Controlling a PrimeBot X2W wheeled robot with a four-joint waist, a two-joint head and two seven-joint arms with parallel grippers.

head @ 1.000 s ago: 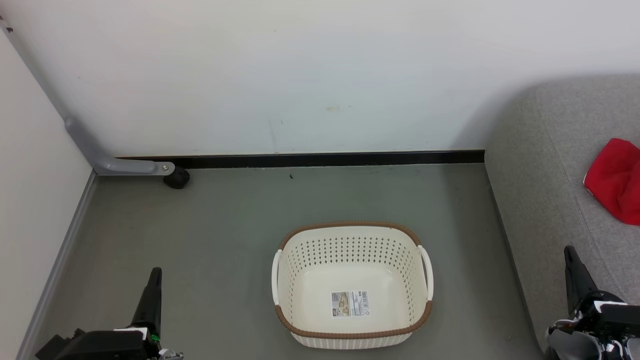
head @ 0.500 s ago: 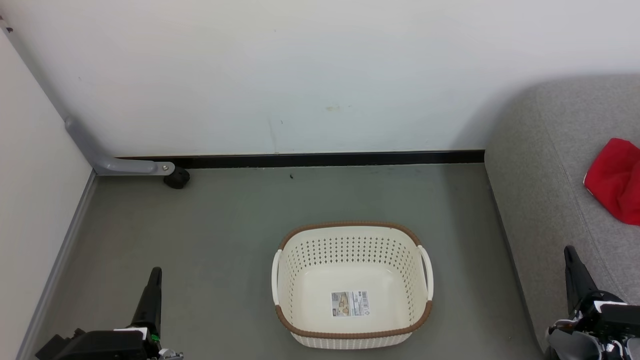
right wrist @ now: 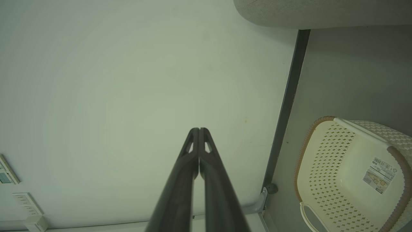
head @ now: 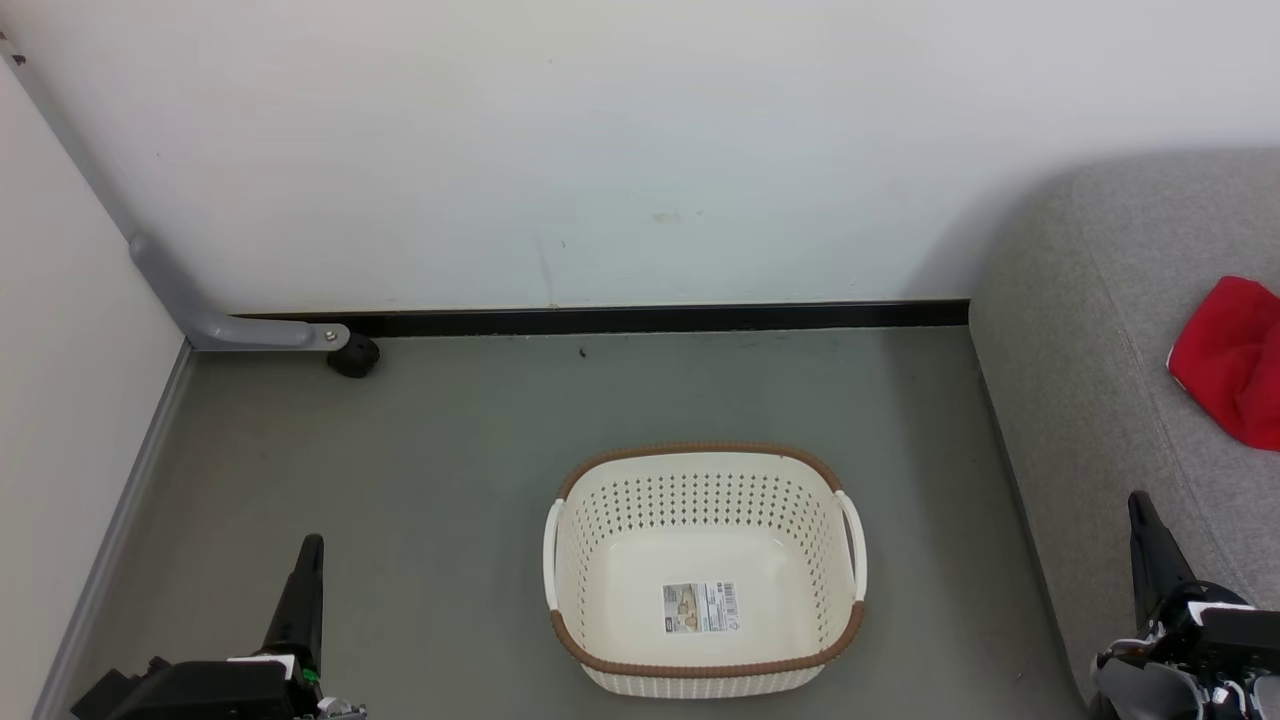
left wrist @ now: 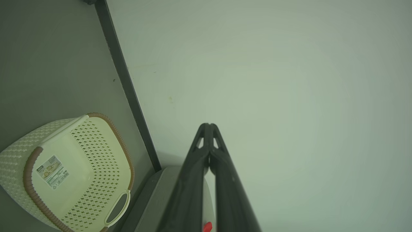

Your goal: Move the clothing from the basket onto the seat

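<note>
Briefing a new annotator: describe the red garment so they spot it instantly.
Start at the grey seat on the right, beside the cream basket. The clothing lies on its cushion, cut by the picture's edge: the only bright red thing there.

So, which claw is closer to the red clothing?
The right claw, beside the grey seat where the clothing lies; the left claw is on the far side of the basket.

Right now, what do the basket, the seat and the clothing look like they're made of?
The basket looks like moulded cream plastic, smooth and faintly glossy, with punched holes; its brown rim imitates weave. The seat seems matte grey woven upholstery, finely flecked. The clothing is soft red fabric, slumped in folds; the weave is too small to tell.
</note>
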